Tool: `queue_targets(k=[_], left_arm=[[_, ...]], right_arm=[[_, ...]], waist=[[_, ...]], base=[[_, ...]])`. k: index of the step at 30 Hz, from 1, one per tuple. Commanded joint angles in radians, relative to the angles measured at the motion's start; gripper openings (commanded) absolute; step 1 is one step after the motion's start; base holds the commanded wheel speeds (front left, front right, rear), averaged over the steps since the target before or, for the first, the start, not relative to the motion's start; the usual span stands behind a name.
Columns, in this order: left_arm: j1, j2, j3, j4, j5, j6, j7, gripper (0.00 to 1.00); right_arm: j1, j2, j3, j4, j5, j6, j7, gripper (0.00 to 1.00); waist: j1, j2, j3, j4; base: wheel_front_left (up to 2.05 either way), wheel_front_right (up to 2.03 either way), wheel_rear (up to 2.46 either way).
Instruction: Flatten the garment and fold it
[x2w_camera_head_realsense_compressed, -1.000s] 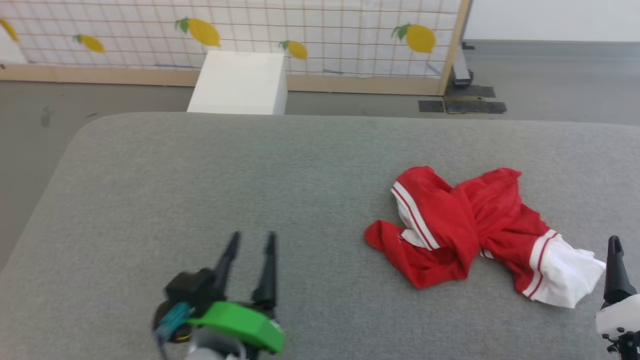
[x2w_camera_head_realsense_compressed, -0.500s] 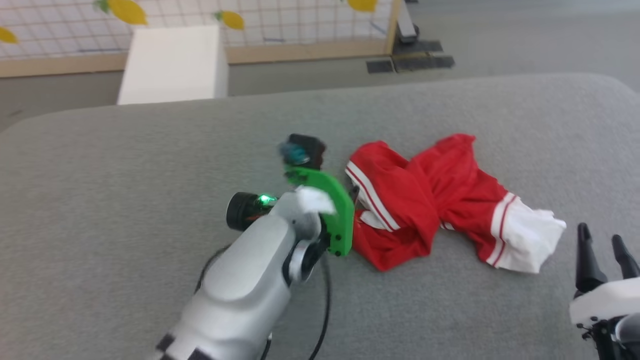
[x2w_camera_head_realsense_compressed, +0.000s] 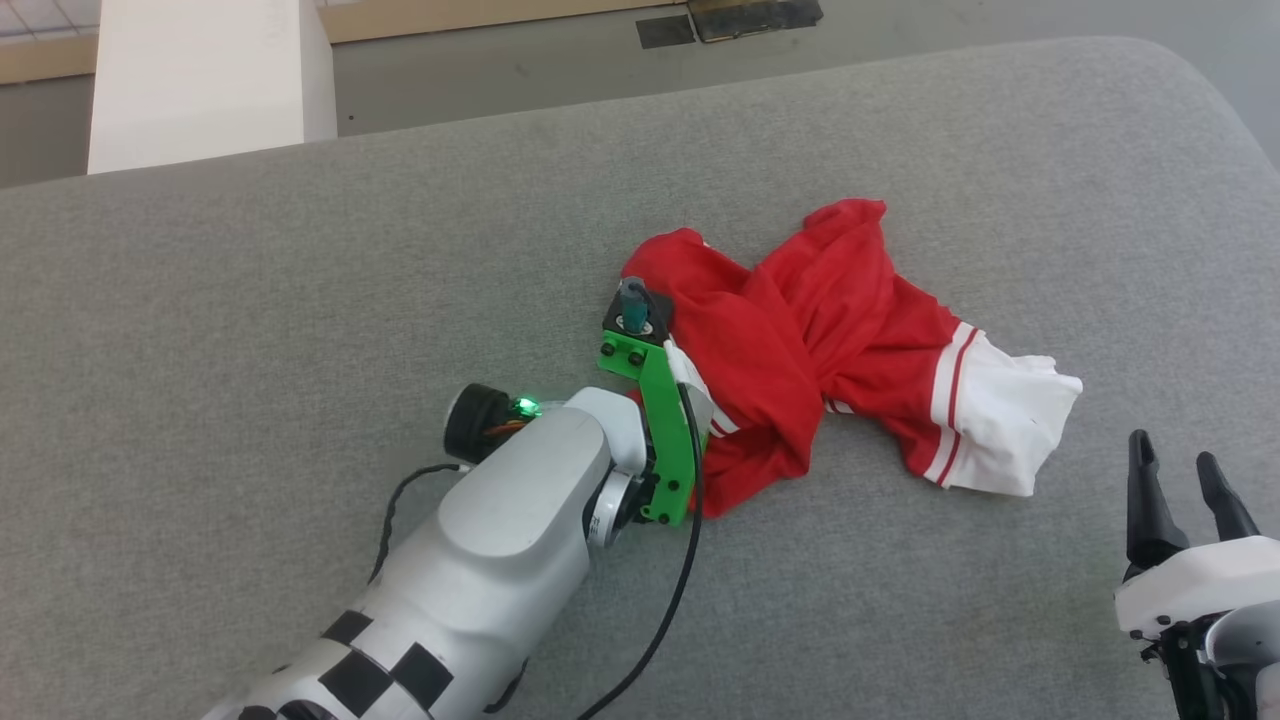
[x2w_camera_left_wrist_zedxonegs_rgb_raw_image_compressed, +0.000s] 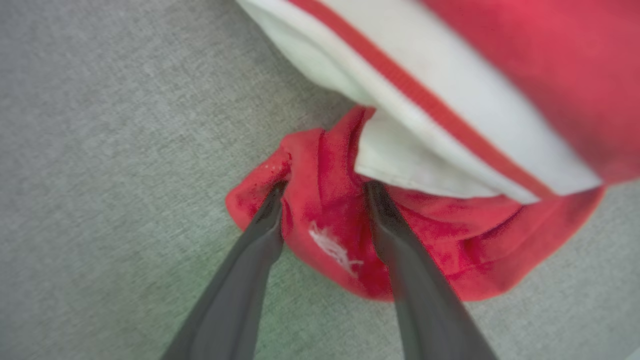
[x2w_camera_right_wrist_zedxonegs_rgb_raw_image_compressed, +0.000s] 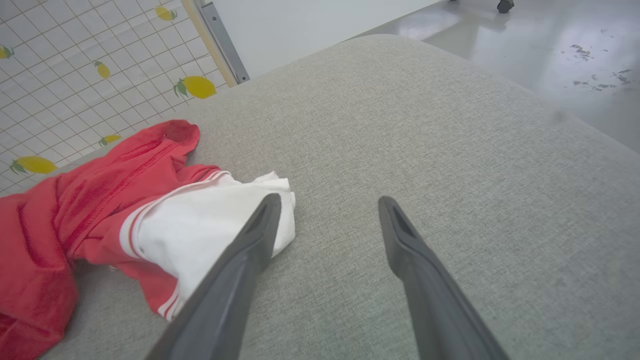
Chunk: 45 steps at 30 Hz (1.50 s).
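Right now your crumpled red jersey shirt with white, stripe-trimmed sleeves (x2w_camera_head_realsense_compressed: 800, 330) lies bunched right of centre on the grey fabric-covered tabletop (x2w_camera_head_realsense_compressed: 300, 280). Your left gripper (x2w_camera_left_wrist_zedxonegs_rgb_raw_image_compressed: 325, 192) stands spread, its dark fingers straddling a red fold at the heap's left edge. In the head view its green wrist bracket (x2w_camera_head_realsense_compressed: 665, 440) hides that spot. Your right gripper (x2w_camera_head_realsense_compressed: 1172, 452) is spread too, holding nothing, just beside the white sleeve. A white box (x2w_camera_head_realsense_compressed: 200, 80) stands beyond the far edge.
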Motion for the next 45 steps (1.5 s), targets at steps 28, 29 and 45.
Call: queue_targets(k=[28, 29, 45], left_arm=[[0.710, 0.265, 0.482, -0.537, -0.397, 0.328, -0.407, 0.00], [0.732, 0.264, 0.474, -0.532, -0.403, 0.327, -0.397, 0.00], [0.723, 0.316, 0.610, -0.724, -0.182, 0.120, -0.886, 1.00]], right_arm=[[0.068, 0.002, 0.053, 0.001, -0.042, -0.001, 0.045, 1.00], [0.068, 0.002, 0.053, 0.003, -0.042, -0.001, 0.045, 1.00], [0.068, 0.002, 0.078, 0.031, -0.041, -0.001, 0.046, 1.00]], waist=[[-0.0001, -0.0001, -0.194, 0.287], [-0.0001, -0.0001, -0.194, 0.288], [-0.0001, -0.0001, -0.220, 0.292]], base=[[0.00, 0.00, 0.00], [0.00, 0.00, 0.00], [0.00, 0.00, 0.00]])
